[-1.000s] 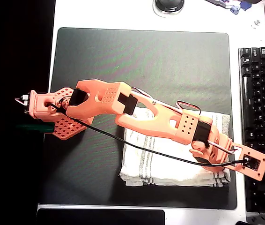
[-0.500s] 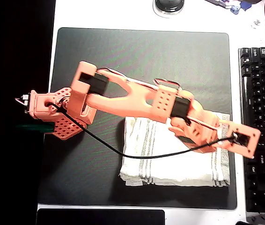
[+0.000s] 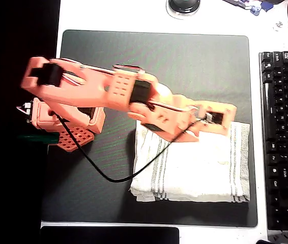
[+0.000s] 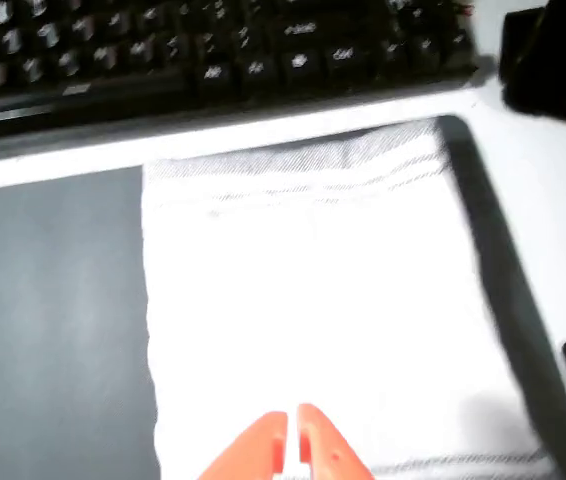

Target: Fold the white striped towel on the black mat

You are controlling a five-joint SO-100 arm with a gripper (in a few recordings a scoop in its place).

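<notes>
Folded towel on the mat, empty pincer above it.

The towel lies flat in a folded rectangle on the mat, in the mat's lower right part in the overhead view; its right edge runs just inside the mat's right edge, and its lower edge sits near the mat's bottom edge. Bare mat stretches wide above the towel and to its left. The keyboard lies on the tabletop just right of the mat. The pincer hangs over the towel's upper part, fingers nearly together with only a slit between them, holding nothing.
</notes>
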